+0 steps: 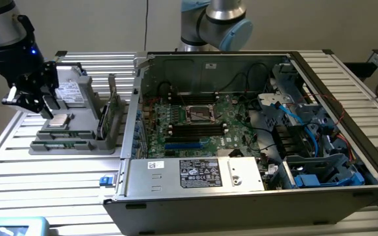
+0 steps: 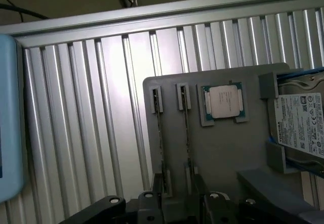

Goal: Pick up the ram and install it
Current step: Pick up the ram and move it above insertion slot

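The ram sits on edge in slots near the front rim of a grey holder (image 1: 77,147). In the exterior view it is two thin green strips (image 1: 64,144). Edge-on in the wrist view, two thin sticks (image 2: 159,133) (image 2: 186,138) stand side by side in the holder's slots. My gripper (image 1: 35,101) hangs open above the holder's left part, apart from the sticks. Its dark fingers (image 2: 147,206) appear with nothing between them, roughly over the sticks' near ends. The motherboard (image 1: 222,140) with long black slots (image 1: 196,130) lies inside the open computer case.
The holder also carries a CPU (image 2: 224,101), a hard drive (image 2: 304,125) and a taller green card standing upright (image 1: 114,105). The case wall (image 1: 136,98) rises just to the exterior view's right of the holder. A light-blue object (image 2: 10,118) lies on the slatted aluminium table (image 2: 91,107).
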`<state>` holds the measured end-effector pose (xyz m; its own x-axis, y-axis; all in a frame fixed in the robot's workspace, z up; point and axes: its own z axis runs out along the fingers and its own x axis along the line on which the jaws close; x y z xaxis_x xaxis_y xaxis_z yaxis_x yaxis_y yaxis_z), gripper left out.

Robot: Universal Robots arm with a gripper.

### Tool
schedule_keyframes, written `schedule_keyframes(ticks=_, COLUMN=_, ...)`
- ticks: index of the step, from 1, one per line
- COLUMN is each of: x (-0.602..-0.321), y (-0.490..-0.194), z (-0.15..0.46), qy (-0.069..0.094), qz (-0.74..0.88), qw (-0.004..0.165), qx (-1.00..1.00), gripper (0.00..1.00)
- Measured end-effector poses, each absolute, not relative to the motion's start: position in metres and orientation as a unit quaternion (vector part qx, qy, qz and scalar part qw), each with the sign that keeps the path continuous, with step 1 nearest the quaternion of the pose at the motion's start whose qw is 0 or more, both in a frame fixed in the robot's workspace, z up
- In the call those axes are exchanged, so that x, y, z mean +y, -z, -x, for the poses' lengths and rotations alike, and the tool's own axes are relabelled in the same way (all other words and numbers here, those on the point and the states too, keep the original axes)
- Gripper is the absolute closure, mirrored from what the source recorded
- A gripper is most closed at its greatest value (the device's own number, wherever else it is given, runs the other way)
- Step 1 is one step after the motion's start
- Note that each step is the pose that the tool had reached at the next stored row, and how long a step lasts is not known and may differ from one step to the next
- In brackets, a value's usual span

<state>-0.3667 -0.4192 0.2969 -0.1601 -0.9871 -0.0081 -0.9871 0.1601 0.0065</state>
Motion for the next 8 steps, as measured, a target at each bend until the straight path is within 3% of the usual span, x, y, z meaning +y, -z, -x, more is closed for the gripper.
schedule_keyframes(ticks=8, x=-0.422, y=-0.282, z=0.367, qy=-0.005, qz=0.648, qw=0.001, qx=0.762, gripper=0.64)
